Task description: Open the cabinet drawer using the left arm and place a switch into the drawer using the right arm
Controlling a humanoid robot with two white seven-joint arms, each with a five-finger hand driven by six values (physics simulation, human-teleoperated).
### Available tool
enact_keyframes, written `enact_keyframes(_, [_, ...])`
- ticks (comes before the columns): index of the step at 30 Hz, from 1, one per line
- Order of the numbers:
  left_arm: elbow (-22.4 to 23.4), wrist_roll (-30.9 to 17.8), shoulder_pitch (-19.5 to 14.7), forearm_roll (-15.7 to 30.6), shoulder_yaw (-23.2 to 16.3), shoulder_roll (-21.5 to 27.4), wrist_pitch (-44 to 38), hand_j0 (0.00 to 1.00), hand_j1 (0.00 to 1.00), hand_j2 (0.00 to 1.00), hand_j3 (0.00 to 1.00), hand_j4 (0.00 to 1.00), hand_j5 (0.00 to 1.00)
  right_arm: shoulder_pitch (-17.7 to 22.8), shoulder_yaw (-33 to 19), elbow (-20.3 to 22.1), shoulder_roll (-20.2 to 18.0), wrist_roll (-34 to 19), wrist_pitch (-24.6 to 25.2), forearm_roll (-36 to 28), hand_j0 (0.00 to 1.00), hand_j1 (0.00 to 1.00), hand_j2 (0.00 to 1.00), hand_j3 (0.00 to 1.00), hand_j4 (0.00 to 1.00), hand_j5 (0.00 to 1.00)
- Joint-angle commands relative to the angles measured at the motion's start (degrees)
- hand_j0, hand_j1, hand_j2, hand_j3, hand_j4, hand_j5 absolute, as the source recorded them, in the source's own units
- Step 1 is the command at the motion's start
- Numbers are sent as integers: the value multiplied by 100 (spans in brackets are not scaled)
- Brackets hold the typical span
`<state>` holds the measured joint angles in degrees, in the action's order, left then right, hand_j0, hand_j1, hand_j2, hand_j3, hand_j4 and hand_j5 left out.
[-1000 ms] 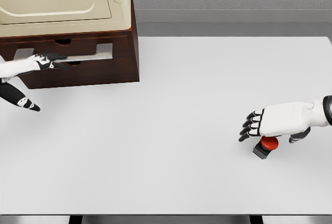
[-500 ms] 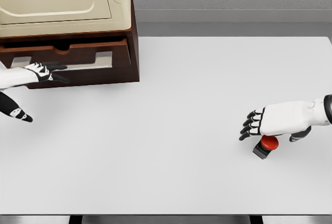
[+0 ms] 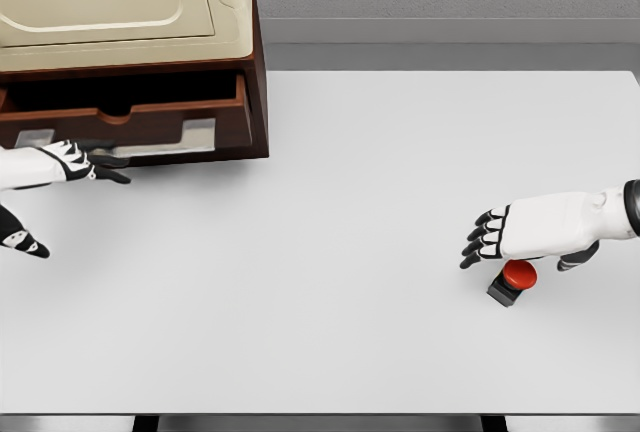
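So on my head cam the left hand (image 3: 62, 162) comes in from the left edge, fingers stretched out flat and pointing right, their dark tips right at the silver handle strip (image 3: 150, 149) on the drawer (image 3: 125, 122) front. I honestly can't tell if they're hooked under that strip or just lying against it. The drawer sticks out from the brown cabinet (image 3: 255, 102), with a dark gap showing behind its front panel, just beyond the fingertips. A cream-coloured top (image 3: 120, 2) sits on the cabinet.

Way over on the other side, the right hand (image 3: 530, 230) hangs palm-down over the white table (image 3: 330, 202), fingers loosely curled and spread a bit, holding nothing as far as I can see. The switch (image 3: 513, 280), red round button on a dark base, sits on the table just under and behind those fingers, near the palm and thumb side. Whether the hand actually touches the red cap I can't make out.
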<state>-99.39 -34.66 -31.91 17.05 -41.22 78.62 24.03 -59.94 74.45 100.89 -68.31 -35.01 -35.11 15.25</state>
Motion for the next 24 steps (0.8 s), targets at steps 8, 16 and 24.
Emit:
enact_keyframes(8, [-151, -34, 0, 597, -97, 250, 208, 100, 100, 100, 100, 100, 100, 0, 44, 1, 11, 1, 11, -22, 100, 100, 100, 100, 100, 100])
enact_keyframes(16, [-160, -34, 0, 729, -194, 461, 489, 100, 100, 100, 100, 100, 100, 0, 61, 1, 11, 1, 11, -22, 100, 100, 100, 100, 100, 100])
enact_keyframes(24, [-133, -34, -9, 966, -194, 505, 480, 100, 100, 100, 100, 100, 100, 0, 123, 1, 29, 1, 11, -22, 100, 100, 100, 100, 100, 100])
